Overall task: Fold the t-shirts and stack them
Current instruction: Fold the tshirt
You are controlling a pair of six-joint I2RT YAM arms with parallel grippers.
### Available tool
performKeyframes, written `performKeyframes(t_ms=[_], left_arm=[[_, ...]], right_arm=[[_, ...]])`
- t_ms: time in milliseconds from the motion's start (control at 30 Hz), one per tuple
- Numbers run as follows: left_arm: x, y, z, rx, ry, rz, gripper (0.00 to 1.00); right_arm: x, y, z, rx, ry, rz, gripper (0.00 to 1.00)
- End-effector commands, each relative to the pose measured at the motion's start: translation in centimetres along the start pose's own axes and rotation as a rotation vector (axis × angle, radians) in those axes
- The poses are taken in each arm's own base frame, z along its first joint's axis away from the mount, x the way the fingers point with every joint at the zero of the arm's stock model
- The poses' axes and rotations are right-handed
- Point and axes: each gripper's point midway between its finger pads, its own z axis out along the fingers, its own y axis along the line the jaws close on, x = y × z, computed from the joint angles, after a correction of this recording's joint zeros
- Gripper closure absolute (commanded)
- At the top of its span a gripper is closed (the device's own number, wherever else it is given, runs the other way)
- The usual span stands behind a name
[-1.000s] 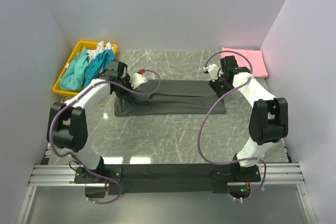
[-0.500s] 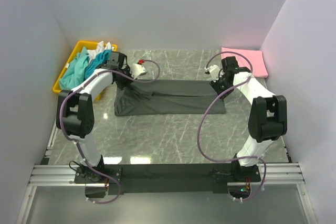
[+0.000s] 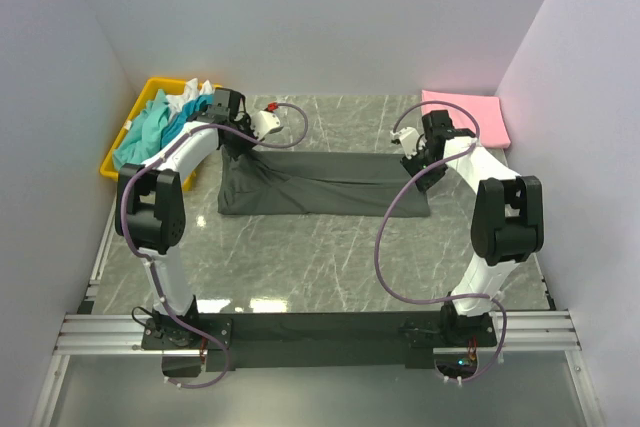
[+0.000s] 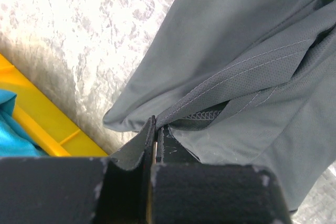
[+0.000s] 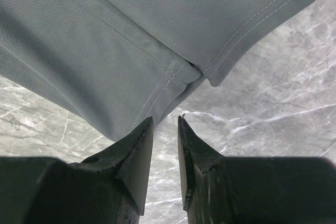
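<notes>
Charcoal t-shirt (image 3: 330, 185) lying as a long band across the middle of the grey-veined marble worktop (image 3: 330, 257).

The cloth is a fine mesh knit with double-stitched hems, smooth on the right and bunched into soft folds at its left end. There the left gripper (image 4: 156, 129) is pinched tight on a hem edge, lifting it slightly. The right gripper (image 5: 165, 124), at the band's right end, has its dark wedge-shaped tips a narrow gap apart, holding nothing, just short of a sleeve corner. A folded pink t-shirt (image 3: 478, 115) lies flat at upper right. Crumpled teal t-shirts (image 3: 150, 132) fill the yellow tray (image 3: 112, 162) at upper left.
</notes>
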Motion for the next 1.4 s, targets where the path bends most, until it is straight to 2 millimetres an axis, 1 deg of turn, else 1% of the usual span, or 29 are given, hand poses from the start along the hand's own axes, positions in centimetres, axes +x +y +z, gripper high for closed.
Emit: performKeyframes(t_ms=[0,67,100,167,200,233,333,367,400,433,500,533,567,600,633,667,733,800,867,933,967,1067,1167,1200,1233,1300,1367], left_arm=[[-1.0,0.5,0.4,0.004,-0.017,0.016,0.99],[-0.6,0.3,0.9,0.012,-0.004,0.012,0.94],[-0.5,0.2,1.0,0.014,-0.002,0.007,0.84],[-0.5,-0.1,1.0,0.024,-0.006,-0.002,0.74],[-0.5,-0.1,0.9,0.025,-0.01,-0.018,0.65],[-0.5,-0.2,0.8,0.028,-0.014,-0.028,0.61],[-0.4,0.2,-0.4,0.032,-0.042,-0.09,0.5],[-0.4,0.3,-1.1,0.033,-0.049,-0.108,0.49],[0.0,0.5,-1.5,0.034,-0.052,-0.14,0.46],[0.1,0.3,-2.0,0.037,-0.061,-0.15,0.41],[0.6,0.2,-2.5,0.038,-0.064,-0.176,0.39],[1.1,-0.5,-2.5,0.048,-0.058,-0.184,0.38],[1.1,-0.5,-3.1,0.04,-0.064,-0.188,0.38],[1.2,-0.6,-3.1,0.036,-0.066,-0.198,0.37],[1.7,-1.2,-3.1,0.045,-0.059,-0.208,0.37],[1.6,-1.3,-3.5,0.044,-0.069,-0.212,0.37],[2.2,-2.0,-3.3,0.052,-0.063,-0.23,0.36],[2.3,-2.1,-3.5,0.047,-0.066,-0.239,0.36],[2.7,-2.5,-3.5,0.055,-0.06,-0.248,0.36],[2.9,-2.4,-3.5,0.054,-0.059,-0.258,0.36],[2.8,-2.3,-3.5,0.051,-0.063,-0.26,0.36],[3.0,-2.2,-3.6,0.055,-0.063,-0.275,0.37],[3.1,-2.1,-3.8,0.055,-0.066,-0.293,0.38],[3.3,-2.1,-3.8,0.056,-0.064,-0.297,0.38],[3.3,-2.1,-3.8,0.056,-0.063,-0.302,0.38],[3.6,-2.3,-3.7,0.061,-0.059,-0.311,0.38],[3.7,-2.5,-3.6,0.061,-0.057,-0.321,0.38]], right_arm=[[-0.8,-1.0,-0.2,0.013,-0.034,0.022,0.68],[-1.0,-1.1,-0.2,0.014,-0.039,0.027,0.68],[-1.0,-1.1,-0.2,0.012,-0.041,0.035,0.68],[-1.1,-1.2,-0.1,0.005,-0.037,0.044,0.68],[-1.2,-0.9,0.2,-0.01,-0.036,0.049,0.68],[-1.2,-0.9,0.2,-0.017,-0.033,0.054,0.68],[-1.2,-0.7,0.8,-0.034,-0.026,0.071,0.68],[-1.3,-0.7,0.9,-0.034,-0.025,0.077,0.68],[-1.4,-0.8,1.0,-0.035,-0.026,0.091,0.67],[-1.6,-0.9,1.4,-0.04,-0.024,0.099,0.64],[-1.9,-0.9,1.7,-0.052,-0.022,0.118,0.62],[-1.8,-0.9,2.2,-0.058,-0.013,0.126,0.61],[-2.2,-1.2,2.2,-0.05,-0.019,0.134,0.59],[-2.0,-1.2,2.8,-0.051,-0.005,0.146,0.58],[-2.1,-1.4,2.9,-0.045,-0.004,0.15,0.57],[-2.2,-1.5,3.1,-0.043,-0.003,0.156,0.57],[-2.2,-1.5,3.5,-0.054,0.003,0.167,0.57],[-2.1,-1.3,3.9,-0.064,0.015,0.175,0.58],[-2.0,-1.3,4.1,-0.074,0.021,0.18,0.61],[-1.7,-1.4,4.2,-0.079,0.029,0.188,0.66],[-1.7,-1.5,4.3,-0.078,0.027,0.191,0.78],[-1.4,-2.2,3.6,-0.076,0.015,0.219,1.0],[-1.5,-2.8,2.1,-0.057,-0.02,0.23,1.0],[-1.9,-2.9,1.1,-0.04,-0.043,0.224,1.0],[-0.9,-4.0,0.8,-0.021,-0.047,0.252,1.0],[-0.9,-4.2,0.2,-0.011,-0.057,0.247,1.0],[-0.8,-4.2,0.3,-0.019,-0.05,0.247,1.0]])
